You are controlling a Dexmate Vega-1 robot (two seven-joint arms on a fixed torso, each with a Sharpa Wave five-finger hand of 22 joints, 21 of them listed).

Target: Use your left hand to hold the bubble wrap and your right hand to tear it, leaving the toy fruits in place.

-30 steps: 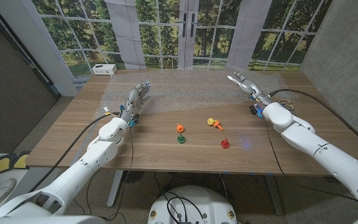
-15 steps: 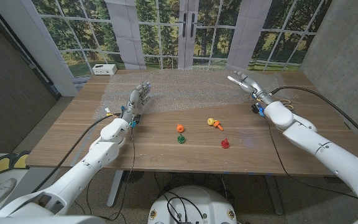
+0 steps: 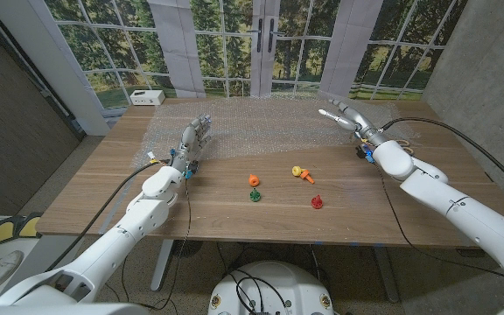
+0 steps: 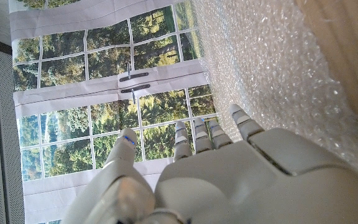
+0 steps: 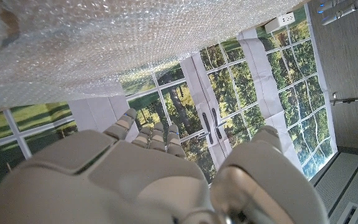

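The work surface is a wooden table [image 3: 234,206] with a light-brown grain, standing before a wall printed with tall windows [image 3: 226,39] and trees, with a double door drawn at its centre. A grey panel stands at the left, a concrete-grey wall at the right. Across the far half of the table lies a sheet of clear bubble wrap [image 3: 261,127], spread flat from the left side to the right. A small white box [image 3: 147,97] sits at the far left corner, just off the sheet. The left hand [image 3: 194,138] stands over the near left edge of the bubble wrap, fingers extended and slightly apart, holding nothing; whether it touches the sheet cannot be told from the head view. The right hand [image 3: 344,116] is at the far right part of the sheet, fingers spread and reaching left, gripping nothing. On bare wood nearer the robot, apart from the sheet, lie four small toy fruits: an orange one [image 3: 253,179], a green one [image 3: 255,195], a yellow-and-orange one [image 3: 302,172] and a red one [image 3: 317,202]. The left wrist view adds the sheet's bubble texture [image 4: 278,68] close beside the straight fingers [image 4: 194,140], and its edge against the wood. The right wrist view shows the wrap [image 5: 123,43] beyond the fingers [image 5: 145,137], thumb held apart.
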